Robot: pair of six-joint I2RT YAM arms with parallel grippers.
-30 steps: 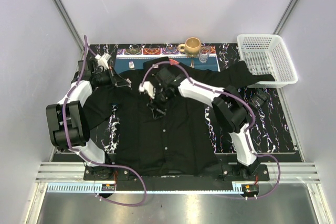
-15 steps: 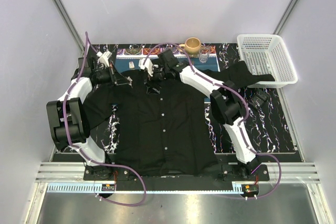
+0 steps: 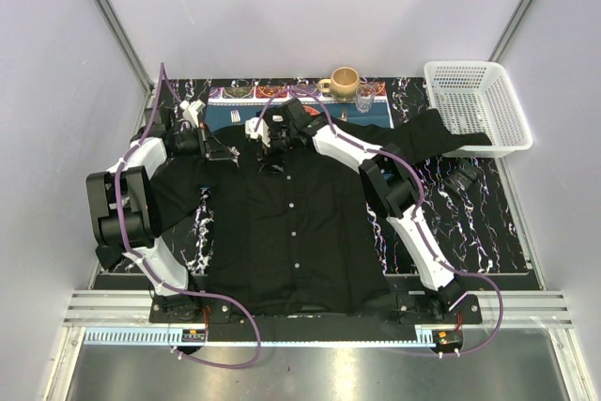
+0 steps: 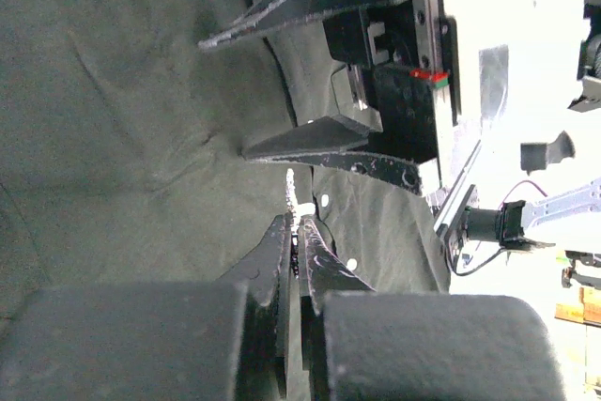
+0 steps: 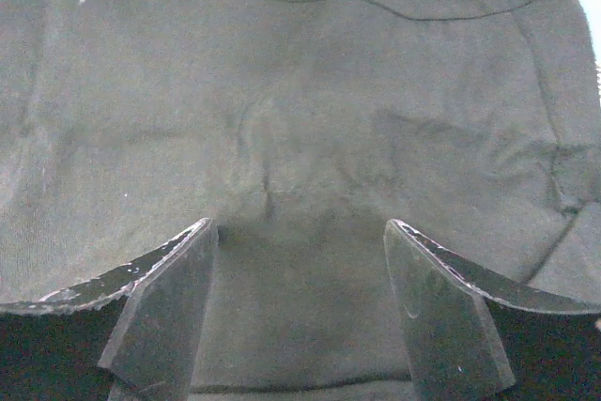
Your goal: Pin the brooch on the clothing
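The clothing [image 3: 291, 223], a black button-up shirt with white buttons, lies spread flat on the table. My left gripper [image 3: 228, 153] is over its upper left, near the collar. In the left wrist view the left gripper [image 4: 295, 223] is shut on the brooch [image 4: 292, 191], a tiny whitish piece at the fingertips, well above the fabric. My right gripper [image 3: 267, 149] is open at the collar, close to the left gripper. It also shows in the left wrist view [image 4: 223, 98]. In the right wrist view the right gripper [image 5: 299, 227] is empty, its fingers on or just above the cloth [image 5: 300, 138].
A white basket [image 3: 474, 105] stands at the back right, with one sleeve reaching its foot. A tan mug [image 3: 344, 82], a glass [image 3: 365, 96] and a blue placemat [image 3: 310, 112] lie behind the collar. A small dark object [image 3: 463, 174] lies right of the shirt.
My right gripper has moved from the shirt's chest up to the collar, toward the left gripper. The left gripper has shifted slightly and stays shut.
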